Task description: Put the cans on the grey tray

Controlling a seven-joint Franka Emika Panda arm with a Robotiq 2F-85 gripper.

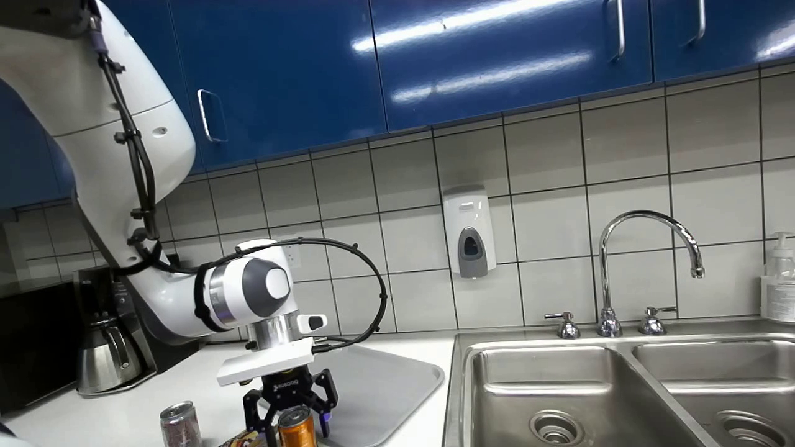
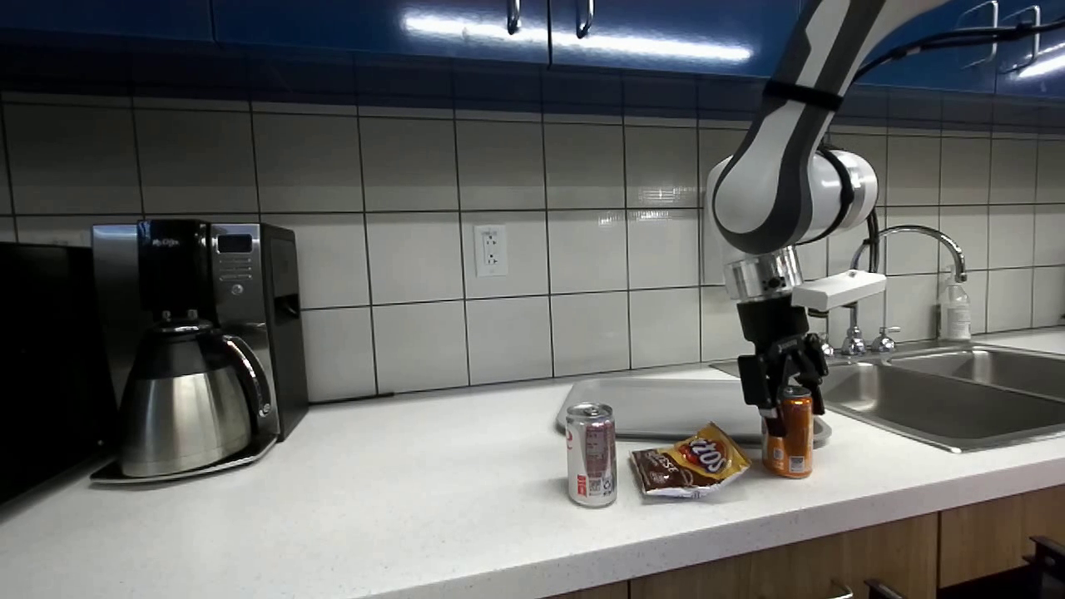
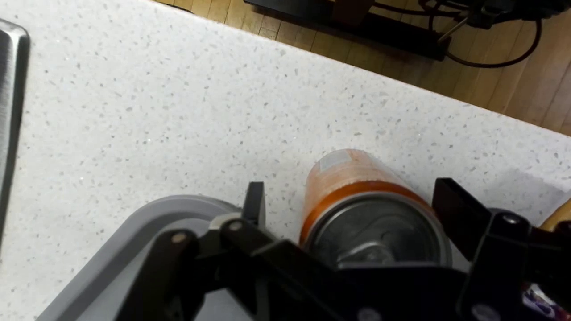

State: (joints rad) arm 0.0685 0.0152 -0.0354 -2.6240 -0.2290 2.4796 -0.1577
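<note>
The orange can (image 1: 299, 436) stands upright on the white counter, just in front of the grey tray; it shows in an exterior view (image 2: 799, 445) and the wrist view (image 3: 352, 176). My gripper (image 2: 796, 413) points down with its fingers on either side of this can's upper part. In the wrist view the gripper (image 3: 352, 203) is open, with a gap at the left finger; the right finger is close to the can. The silver-grey can (image 2: 591, 457) stands upright apart, also in an exterior view (image 1: 181, 427). The grey tray (image 1: 400, 388) lies flat behind (image 2: 649, 403), its corner in the wrist view (image 3: 154, 214).
A snack bag (image 2: 691, 467) lies between the two cans, in front of the tray. A coffee maker with a steel pot (image 2: 190, 399) stands at the far end of the counter. The steel sink (image 1: 540, 372) and faucet (image 1: 646, 214) are beyond the tray's other side.
</note>
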